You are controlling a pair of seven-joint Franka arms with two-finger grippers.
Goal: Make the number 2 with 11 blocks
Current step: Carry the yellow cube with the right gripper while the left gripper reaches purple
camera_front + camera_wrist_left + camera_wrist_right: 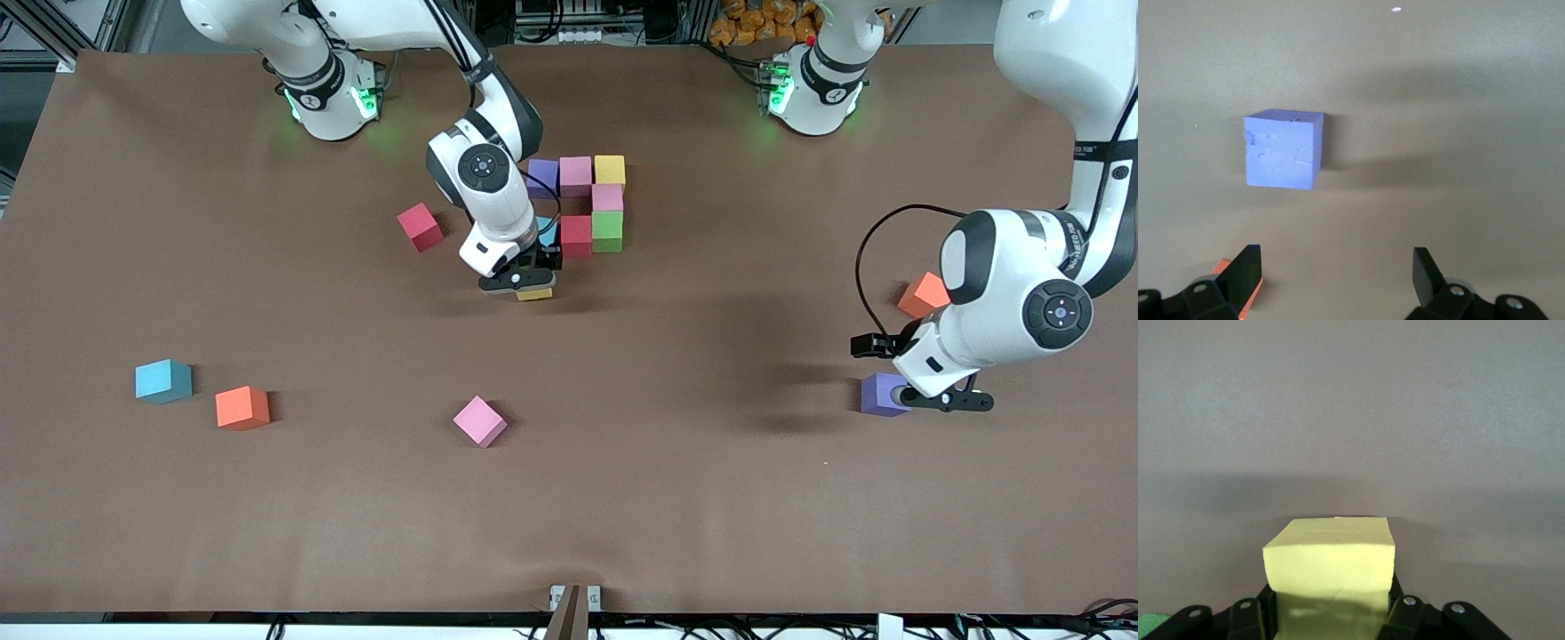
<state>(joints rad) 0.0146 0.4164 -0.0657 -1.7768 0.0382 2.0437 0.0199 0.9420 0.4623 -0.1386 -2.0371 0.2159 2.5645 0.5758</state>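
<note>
Yellow foam filled the space between my right gripper's (524, 286) fingers: I was clamped on a yellow foam cube (1330, 577), low over the brown table (622, 498) at the frame's centre, just below the cluster. I judged it was meant as the next cell of the figure, one row under the light blue cube that my wrist mostly hid.

The cluster sat in the upper middle of the frame: a purple foam cube (542, 177), a pink one (575, 174) and a yellow one (610, 168) touching in a row for the top stroke, another pink cube (608, 197) under the yellow, then a green cube (607, 230) and a red cube (576, 235) side by side for the middle bar.

My left gripper (925, 373) hung with fingers spread wide at the frame's right, just beside a loose purple cube (1283, 151), probably lined up for its next pick. An orange cube (922, 294) lay near it. Spare cubes waited elsewhere: red (420, 226) beside the cluster, light blue (163, 380), orange (242, 407) and pink (480, 420) lower in the frame.
</note>
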